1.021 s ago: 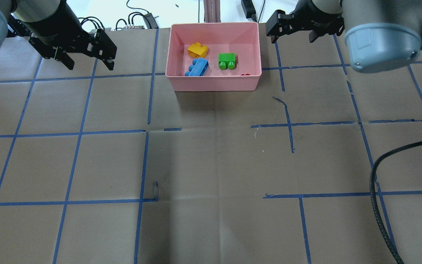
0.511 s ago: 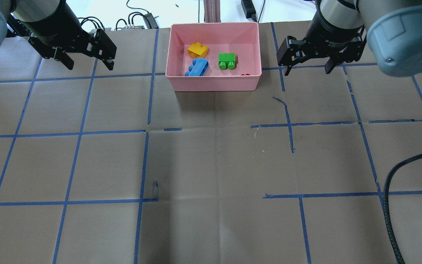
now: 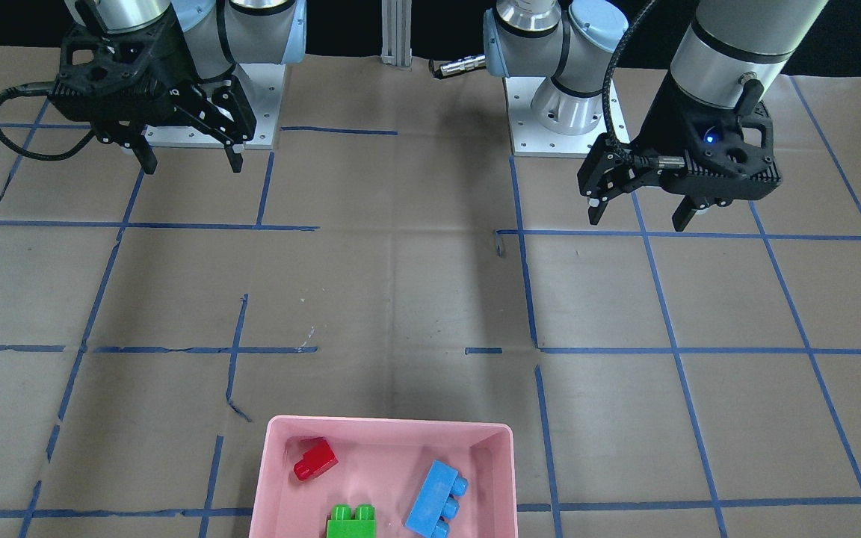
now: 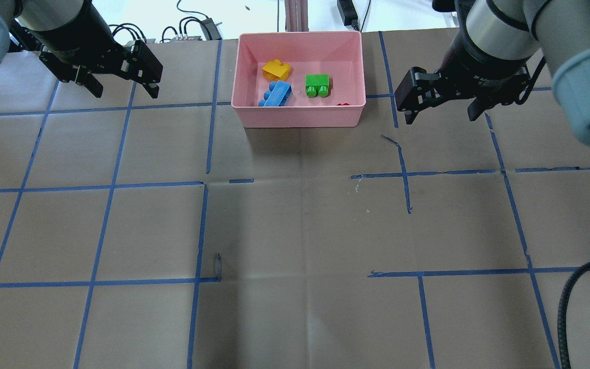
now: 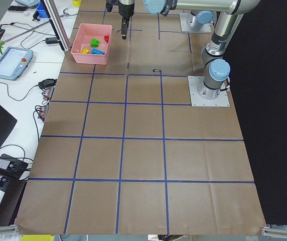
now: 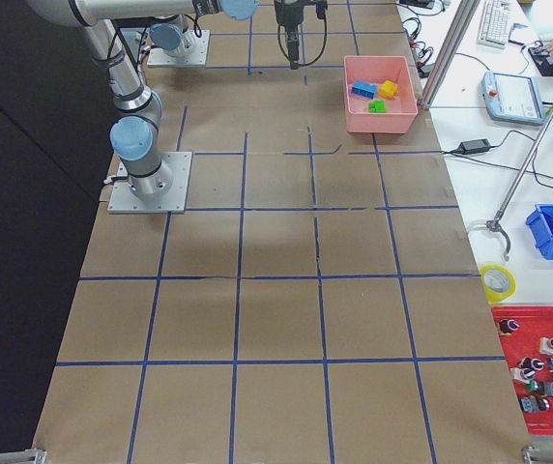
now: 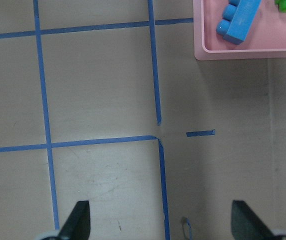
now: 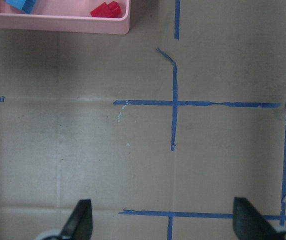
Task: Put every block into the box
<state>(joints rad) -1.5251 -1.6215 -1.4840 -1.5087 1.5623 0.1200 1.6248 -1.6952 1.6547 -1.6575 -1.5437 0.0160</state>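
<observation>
Pink box (image 4: 300, 116), blocks (image 4: 317, 84) inside, near right end effector (image 4: 442, 119)

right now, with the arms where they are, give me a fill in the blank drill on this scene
1. The left gripper and the right gripper are both ____ and empty.
2. Besides the green block, the pink box holds ____ more.
3. The red block lies in the box corner nearest the ____ gripper.
4. The longest block in the box is the ____ one.
Missing words: open; three; right; blue.
</observation>
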